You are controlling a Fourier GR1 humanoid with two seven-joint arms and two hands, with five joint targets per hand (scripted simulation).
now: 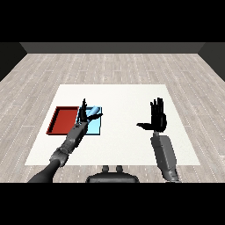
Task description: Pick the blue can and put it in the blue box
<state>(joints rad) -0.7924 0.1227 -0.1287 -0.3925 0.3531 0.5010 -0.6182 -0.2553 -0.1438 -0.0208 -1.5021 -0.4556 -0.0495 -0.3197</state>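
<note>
Table (132,145) was white, set on pale plank floor (110,66); no writing seen. Can (93,112) was gripped by left hand (84,115) over blue tray (95,128), beside red tray (63,120). Right hand (158,117) was held open.

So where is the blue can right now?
In the head view, the blue can lies tilted over the light blue tray at table left, beside the red tray, right at the left robot hand.
</note>
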